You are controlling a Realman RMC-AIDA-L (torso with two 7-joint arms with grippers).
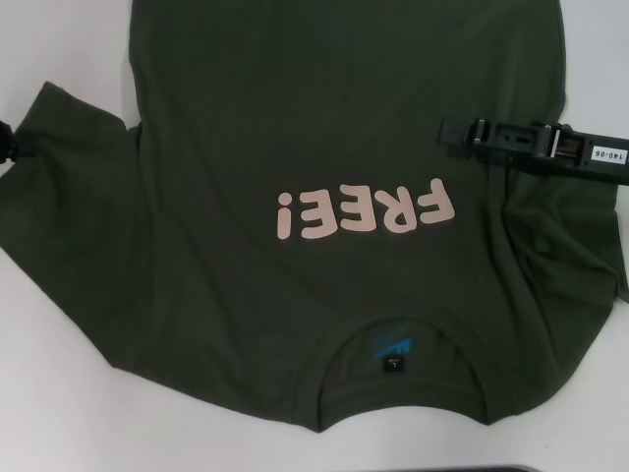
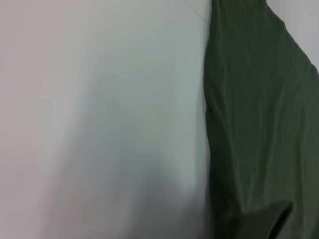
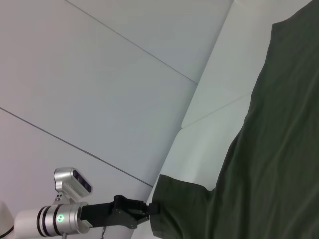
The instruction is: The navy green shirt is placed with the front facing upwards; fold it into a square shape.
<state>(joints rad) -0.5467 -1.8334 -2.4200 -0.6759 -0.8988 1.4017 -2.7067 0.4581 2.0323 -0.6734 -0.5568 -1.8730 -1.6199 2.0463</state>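
Observation:
The navy green shirt point(image 1: 295, 128) lies flat, front up, on the white table. Its pale pink letters point(image 1: 366, 211) read upside down and its collar with the neck label point(image 1: 393, 362) is toward me. My left gripper point(image 1: 6, 144) is low at the table's left edge and shut on the hem of the shirt's left sleeve point(image 1: 59, 177). The right wrist view shows it pinching that hem point(image 3: 151, 209). My right gripper point(image 1: 444, 134) reaches in from the right and hovers above the shirt's chest, past the letters. The shirt's right side point(image 1: 560, 236) is wrinkled.
The white table point(image 1: 69, 393) shows bare at the front left and beside the sleeve point(image 2: 99, 124). The shirt runs out of view at the far edge. A dark strip point(image 1: 531, 469) lies along the near table edge.

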